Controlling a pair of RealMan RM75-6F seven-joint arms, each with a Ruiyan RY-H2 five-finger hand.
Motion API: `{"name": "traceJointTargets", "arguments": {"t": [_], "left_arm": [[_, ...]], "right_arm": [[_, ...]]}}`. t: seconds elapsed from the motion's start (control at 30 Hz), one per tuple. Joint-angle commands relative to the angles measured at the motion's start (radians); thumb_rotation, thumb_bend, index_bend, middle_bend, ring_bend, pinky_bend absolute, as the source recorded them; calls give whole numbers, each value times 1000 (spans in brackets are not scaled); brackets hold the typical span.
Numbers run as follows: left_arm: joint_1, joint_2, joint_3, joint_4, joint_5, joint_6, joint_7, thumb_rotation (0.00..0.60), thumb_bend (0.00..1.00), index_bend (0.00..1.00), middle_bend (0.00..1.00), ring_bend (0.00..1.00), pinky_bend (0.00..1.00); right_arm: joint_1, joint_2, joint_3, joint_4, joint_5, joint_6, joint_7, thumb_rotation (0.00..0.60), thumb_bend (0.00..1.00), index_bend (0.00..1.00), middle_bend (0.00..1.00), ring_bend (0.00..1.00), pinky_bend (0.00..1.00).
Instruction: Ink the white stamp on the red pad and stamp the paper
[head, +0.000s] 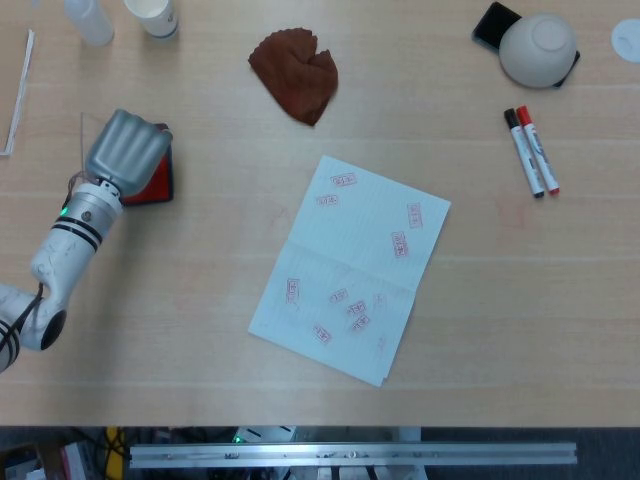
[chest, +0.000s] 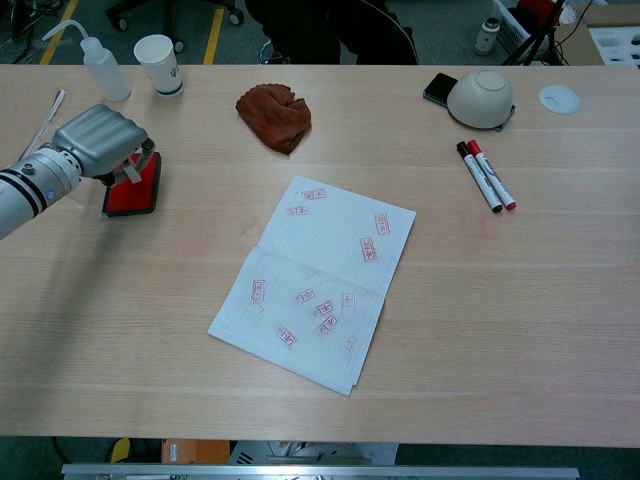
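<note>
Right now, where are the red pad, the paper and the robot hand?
red pad (chest: 128, 196), chest view, on its exposed red ink face.
paper (head: 352, 262), head view, near the centre fold.
left robot hand (chest: 98, 140), chest view, on its grey back.

Pale wood table (chest: 520, 330); grey floor (chest: 450, 35)

Cloth (chest: 275, 116) behind paper (chest: 318, 276); markers (chest: 485, 175) right.
</note>
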Motion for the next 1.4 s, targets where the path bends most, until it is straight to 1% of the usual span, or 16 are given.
{"name": "traceJointTargets", "arguments": {"t": [0.03,0.07,0.17,0.33,0.5,0.7,0.8,0.97,1.2,1.4], "left_arm": [[1,43,-16,-68,9,36,0,600,307,577,1000,1000,1000],[2,58,-19,-94,12,47,3,600,307,577,1000,1000,1000],[7,117,-29,-219,14,72,20,600,307,577,1000,1000,1000],[9,181,-27,-403,36,109,101,600,306,577,1000,1000,1000],[3,197,-22,-540,71,136,175,600,307,577,1000,1000,1000],[-14,172,-17,-634,117,146,233,600,307,577,1000,1000,1000],[-24,149,-15,-658,138,149,266,600,307,577,1000,1000,1000],[-34,95,-14,-666,151,144,301,600,306,577,1000,1000,1000],[-44,2,-16,-601,164,146,353,600,307,578,1000,1000,1000],[-48,-58,-26,-537,145,134,369,600,306,578,1000,1000,1000]], "right_arm": [[0,0,1,3,1,1,5,600,280,158,268,167,291],[0,0,2,5,1,0,7,600,280,158,268,167,291],[3,-1,2,11,-2,-4,13,600,280,158,268,167,291],[9,-6,1,20,-6,-14,20,600,280,158,268,167,291],[11,-4,1,27,-5,-18,28,600,280,158,268,167,291],[12,-3,1,30,-4,-22,29,600,280,158,268,167,291],[13,-2,0,30,-4,-25,29,600,280,158,268,167,290],[13,-2,-1,34,0,-29,30,600,280,158,268,167,291],[15,0,0,38,5,-34,33,600,280,158,268,167,291],[17,-3,2,43,11,-40,33,600,280,158,268,167,291]]}}
